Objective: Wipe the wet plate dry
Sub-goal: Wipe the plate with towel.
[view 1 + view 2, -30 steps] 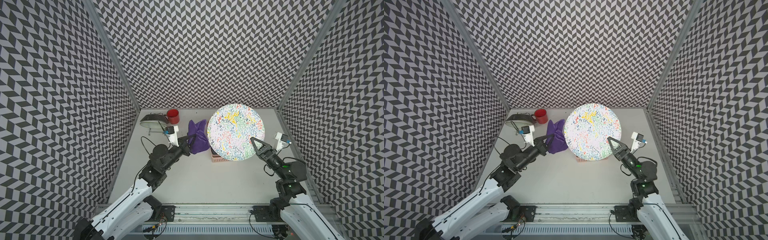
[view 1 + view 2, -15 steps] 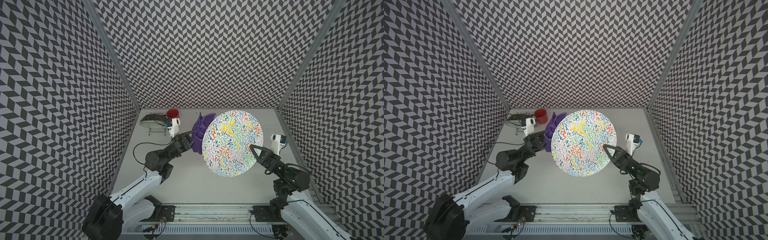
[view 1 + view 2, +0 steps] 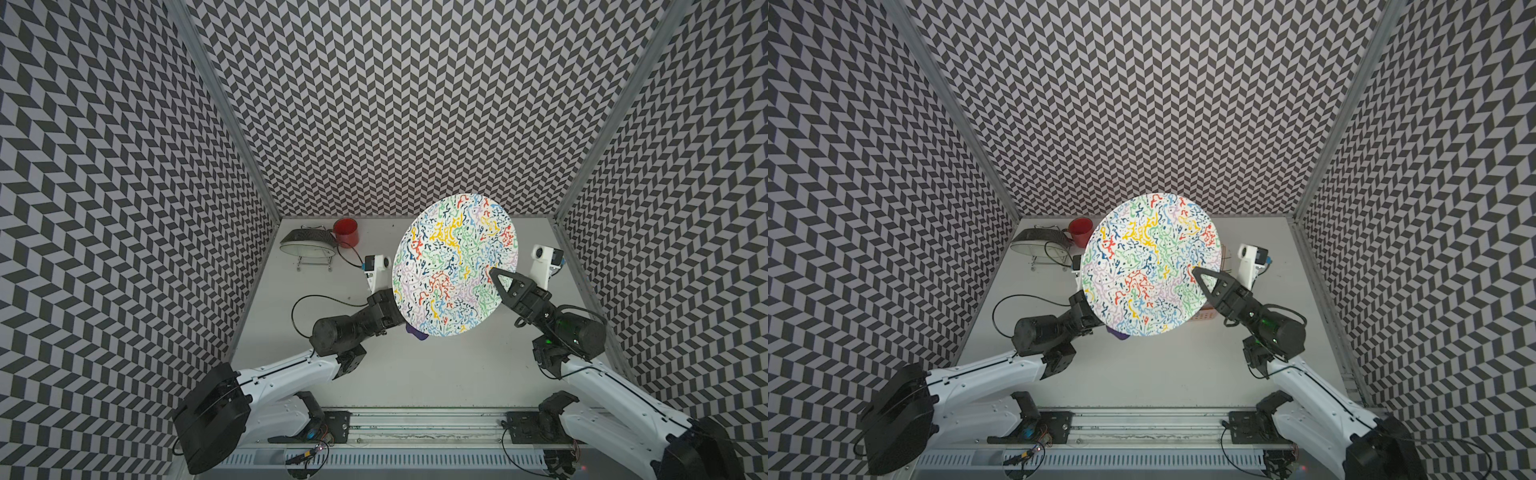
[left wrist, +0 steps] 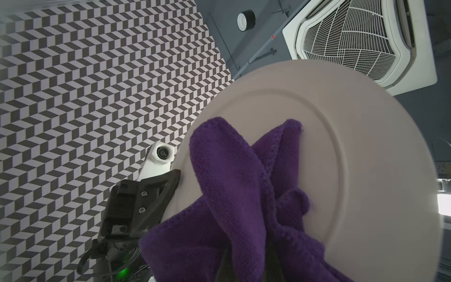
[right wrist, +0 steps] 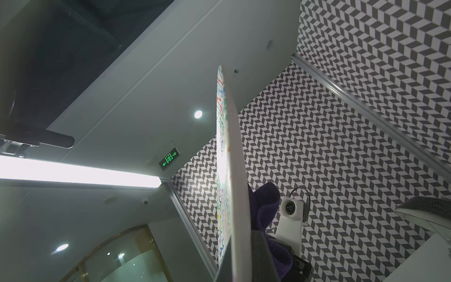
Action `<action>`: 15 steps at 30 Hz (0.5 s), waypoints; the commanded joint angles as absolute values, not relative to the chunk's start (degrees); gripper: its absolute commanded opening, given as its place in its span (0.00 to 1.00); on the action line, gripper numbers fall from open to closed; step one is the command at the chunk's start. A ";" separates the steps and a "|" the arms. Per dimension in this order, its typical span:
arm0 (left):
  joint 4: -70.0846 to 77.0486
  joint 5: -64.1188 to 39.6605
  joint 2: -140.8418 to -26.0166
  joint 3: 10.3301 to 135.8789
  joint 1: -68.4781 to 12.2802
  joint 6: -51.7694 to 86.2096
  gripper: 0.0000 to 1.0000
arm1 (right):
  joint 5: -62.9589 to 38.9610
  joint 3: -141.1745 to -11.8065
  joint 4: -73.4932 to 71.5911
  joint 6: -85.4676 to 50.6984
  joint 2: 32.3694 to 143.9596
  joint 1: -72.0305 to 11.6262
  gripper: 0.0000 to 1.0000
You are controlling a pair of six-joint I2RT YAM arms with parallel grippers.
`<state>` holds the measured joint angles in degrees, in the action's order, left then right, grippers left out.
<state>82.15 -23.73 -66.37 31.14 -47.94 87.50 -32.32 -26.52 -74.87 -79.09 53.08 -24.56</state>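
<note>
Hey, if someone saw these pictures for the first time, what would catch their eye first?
The big plate covered in colourful squiggles, held up off the table by the right tool clamped on its edge. In the left wrist view, a purple cloth lies against its plain white back.

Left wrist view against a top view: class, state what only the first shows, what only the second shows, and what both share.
Only the left wrist view: the plain pale underside of the round plate, with most of the purple knitted cloth lying against it. Only a top view: the plate's multicoloured squiggle-patterned face, the red cup and the dark-sided bowl beside it. Both: the plate, the right gripper clamped on its rim, and some purple cloth, just a sliver under the plate's edge from above.
</note>
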 commanded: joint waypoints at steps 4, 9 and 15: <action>85.24 -26.20 -64.49 37.71 -43.00 89.63 0.00 | -33.11 -24.09 -68.98 -74.48 46.07 -27.49 0.00; 84.31 -25.54 -69.74 41.55 -50.33 86.49 0.00 | -20.65 -24.38 -59.03 -63.16 41.44 -42.10 0.00; 90.21 -22.81 -76.93 38.29 -59.93 86.19 0.00 | -12.42 -33.19 -54.63 -62.28 45.25 -41.30 0.00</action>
<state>85.23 -22.52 -75.72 39.88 -56.64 87.22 -21.56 -29.23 -58.17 -65.08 44.27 -42.13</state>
